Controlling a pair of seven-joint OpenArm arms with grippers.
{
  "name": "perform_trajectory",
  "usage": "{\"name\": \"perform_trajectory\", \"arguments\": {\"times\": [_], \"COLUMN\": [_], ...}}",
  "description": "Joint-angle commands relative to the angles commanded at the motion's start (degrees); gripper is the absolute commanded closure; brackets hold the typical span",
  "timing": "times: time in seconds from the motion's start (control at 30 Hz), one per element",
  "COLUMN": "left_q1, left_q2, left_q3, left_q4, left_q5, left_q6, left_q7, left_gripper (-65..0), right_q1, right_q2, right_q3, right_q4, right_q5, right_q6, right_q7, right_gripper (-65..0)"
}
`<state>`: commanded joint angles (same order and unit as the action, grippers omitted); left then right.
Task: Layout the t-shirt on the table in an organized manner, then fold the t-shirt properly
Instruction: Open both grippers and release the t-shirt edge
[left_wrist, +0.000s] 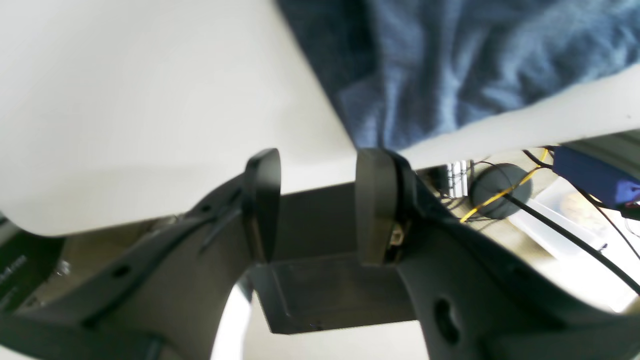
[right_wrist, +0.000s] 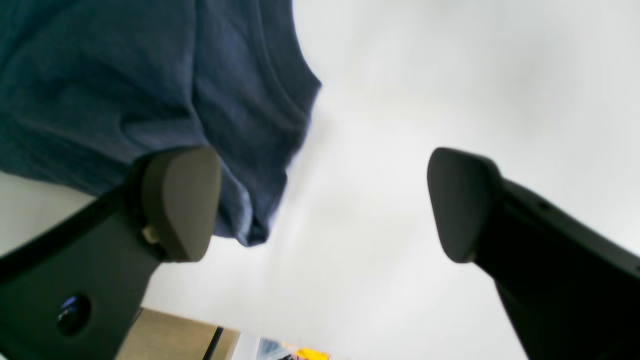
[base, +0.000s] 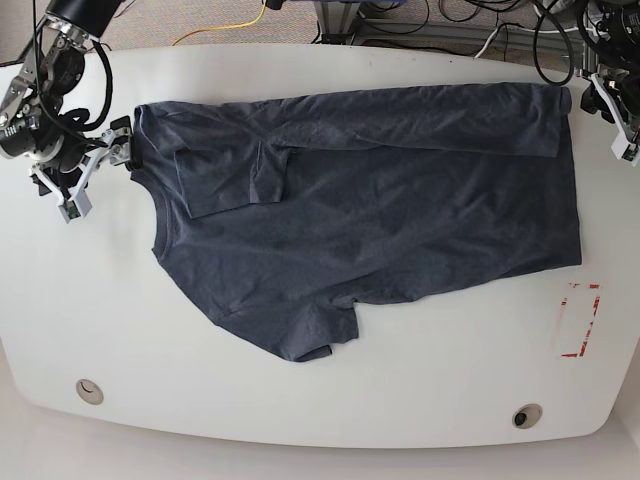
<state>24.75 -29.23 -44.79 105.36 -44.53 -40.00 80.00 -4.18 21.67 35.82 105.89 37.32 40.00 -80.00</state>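
While the right hand (right_wrist: 320, 205) gapes wide and empty at far left, the dark navy-grey t-shirt (base: 390, 220) sprawls across the middle of the white table (base: 430, 375), its far edge turned over. Cables (base: 410, 40) run behind. Rightward are a red tape mark (base: 594, 325) and the left hand (left_wrist: 317, 200), partly open, empty.

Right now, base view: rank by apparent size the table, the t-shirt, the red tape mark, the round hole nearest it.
1. Table
2. T-shirt
3. Red tape mark
4. Round hole nearest it
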Motion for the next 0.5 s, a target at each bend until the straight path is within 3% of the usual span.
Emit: {"name": "perform_trajectory", "arguments": {"times": [0.3, 0.5], "left_q1": [-10.5, -15.4], "left_q2": [0.3, 2.5], "left_q3": [-1.6, -2.0], "left_q4": [0.0, 0.0], "left_q5": [0.0, 0.0], "left_q6": [0.0, 0.0], "left_q7": [0.0, 0.0], "left_gripper": [-23.5, -23.5], "right_q1": [4.5, 4.3], "right_q2": [-2.6, -2.3], "right_q3": [0.0, 0.0], "right_q4": [-8.5, -16.2], "right_q5": [-0.2, -0.2], "right_q6": [0.0, 0.0], "right_q7": [0.3, 5.0], "right_gripper": [-62.0, -62.0]}}
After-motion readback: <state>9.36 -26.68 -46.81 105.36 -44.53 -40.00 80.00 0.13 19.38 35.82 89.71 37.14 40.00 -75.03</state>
